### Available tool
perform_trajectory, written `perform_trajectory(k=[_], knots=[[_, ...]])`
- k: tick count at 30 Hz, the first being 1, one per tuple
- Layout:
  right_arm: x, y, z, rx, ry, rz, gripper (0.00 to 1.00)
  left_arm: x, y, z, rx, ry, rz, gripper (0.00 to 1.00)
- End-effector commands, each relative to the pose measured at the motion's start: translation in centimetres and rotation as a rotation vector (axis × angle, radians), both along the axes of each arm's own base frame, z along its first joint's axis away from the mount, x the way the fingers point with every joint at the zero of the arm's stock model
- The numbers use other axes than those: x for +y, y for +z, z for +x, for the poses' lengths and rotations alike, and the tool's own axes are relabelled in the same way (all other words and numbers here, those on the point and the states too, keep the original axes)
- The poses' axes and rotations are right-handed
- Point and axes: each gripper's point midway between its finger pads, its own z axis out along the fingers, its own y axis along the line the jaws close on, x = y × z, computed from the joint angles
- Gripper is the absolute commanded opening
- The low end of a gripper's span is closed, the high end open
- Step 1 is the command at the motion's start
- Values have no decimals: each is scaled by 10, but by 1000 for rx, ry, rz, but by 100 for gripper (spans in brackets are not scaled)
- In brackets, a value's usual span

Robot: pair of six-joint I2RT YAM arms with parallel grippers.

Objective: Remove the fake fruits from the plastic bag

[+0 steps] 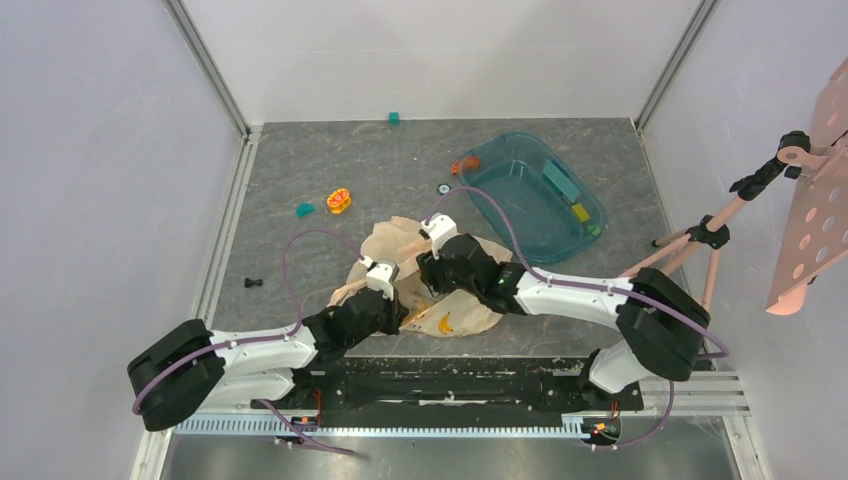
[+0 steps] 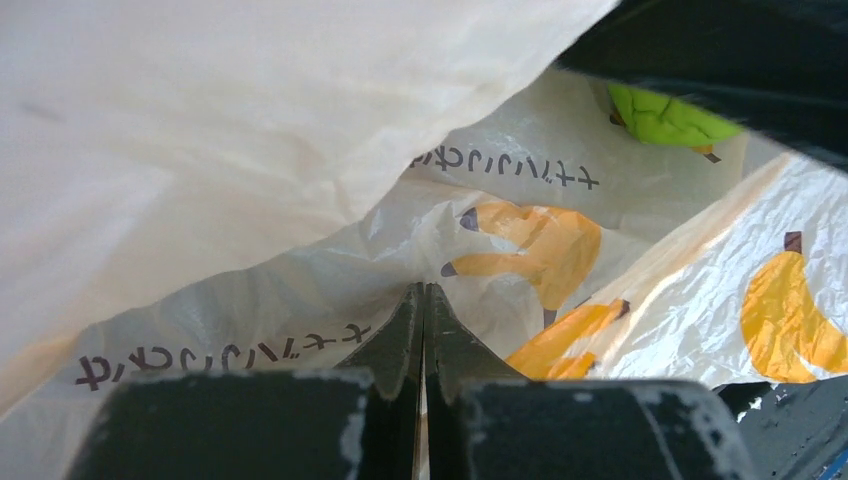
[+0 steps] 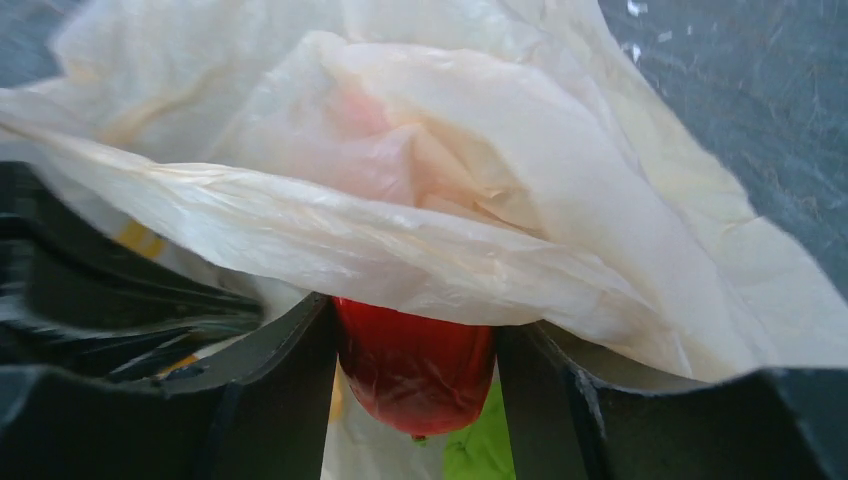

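The pale peach plastic bag (image 1: 400,245) lies crumpled at the middle front of the table, printed with orange bananas (image 2: 535,245) and dark script. My left gripper (image 2: 422,292) is shut on a fold of the bag (image 2: 300,290) near its mouth; in the top view it (image 1: 395,310) sits at the bag's near left edge. My right gripper (image 3: 415,340) is inside the bag, its jaws closed on the red-orange oval fruit (image 3: 415,365); bag film (image 3: 420,180) drapes over it. A green fruit shows below it (image 3: 480,450) and in the left wrist view (image 2: 665,118). The other fruits are hidden.
A teal transparent tub (image 1: 535,195) with small blocks stands at the back right. An orange-yellow ring toy (image 1: 340,201), a teal block (image 1: 304,209), another teal block (image 1: 395,118) and a small black piece (image 1: 253,283) lie on the table. A tripod stand (image 1: 700,240) is at right.
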Motion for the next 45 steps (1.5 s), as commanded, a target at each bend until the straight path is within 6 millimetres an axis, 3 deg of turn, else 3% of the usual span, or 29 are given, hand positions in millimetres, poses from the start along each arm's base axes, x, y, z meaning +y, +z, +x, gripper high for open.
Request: perform_trajectory(k=[1,5,14,19,24,29,34,39,41,45], knots=[[16,42,-7,-24,54,159,46,-1,5,5,0,49,-38,2],[16,54,-24,8,99,228,46,0,6,6,-4,66,-45,2],[2,53,-76,137,227,300,45,3,10,9,-10,98,-61,2],[-8,48,-103,185,324,297,46,2,12,9,-15,89,-56,7],[-17,46,-123,188,413,296,46,5,12,10,-16,101,-51,6],[-13,71,-140,151,527,389,47,6,10,9,-13,107,-49,5],[-1,109,-131,91,498,522,46,6,10,8,-9,98,-42,3],[6,148,-98,-3,368,571,46,6,10,8,-11,91,-31,3],[6,163,-84,-37,322,571,45,6,11,6,-15,79,-36,7],[0,177,-55,-56,247,552,44,9,12,5,-30,77,-52,9]])
